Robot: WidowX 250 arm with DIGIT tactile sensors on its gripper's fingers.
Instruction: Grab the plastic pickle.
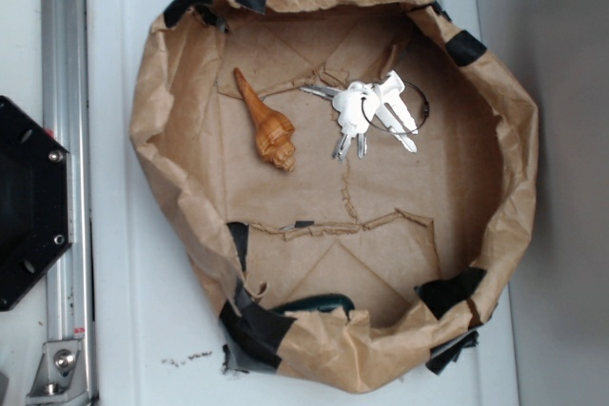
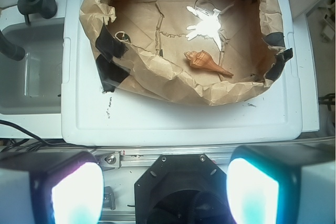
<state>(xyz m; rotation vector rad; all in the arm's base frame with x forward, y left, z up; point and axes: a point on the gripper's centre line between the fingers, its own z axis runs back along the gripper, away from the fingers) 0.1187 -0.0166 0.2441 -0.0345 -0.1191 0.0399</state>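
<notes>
The plastic pickle (image 1: pixel 319 304) is a glossy dark green piece lying at the near inner wall of the brown paper bowl (image 1: pixel 495 187), partly hidden by the folded rim. In the wrist view the plastic pickle (image 2: pixel 123 36) shows only as a small dark shape with pale glints by the bowl's left wall. My gripper (image 2: pixel 165 192) is open, its two pads (image 2: pixel 77 195) wide apart with nothing between them. It hangs over the black base, well short of the bowl. The exterior view does not show the gripper.
A tan-orange spiral shell (image 1: pixel 266 125) and a silver-white key bunch (image 1: pixel 371 111) lie inside the bowl. The bowl stands on a white lid (image 2: pixel 173 121). A black mount (image 1: pixel 29 202) and metal rail (image 1: pixel 65 140) sit at one side. A grey tub (image 2: pixel 29 77) lies beyond.
</notes>
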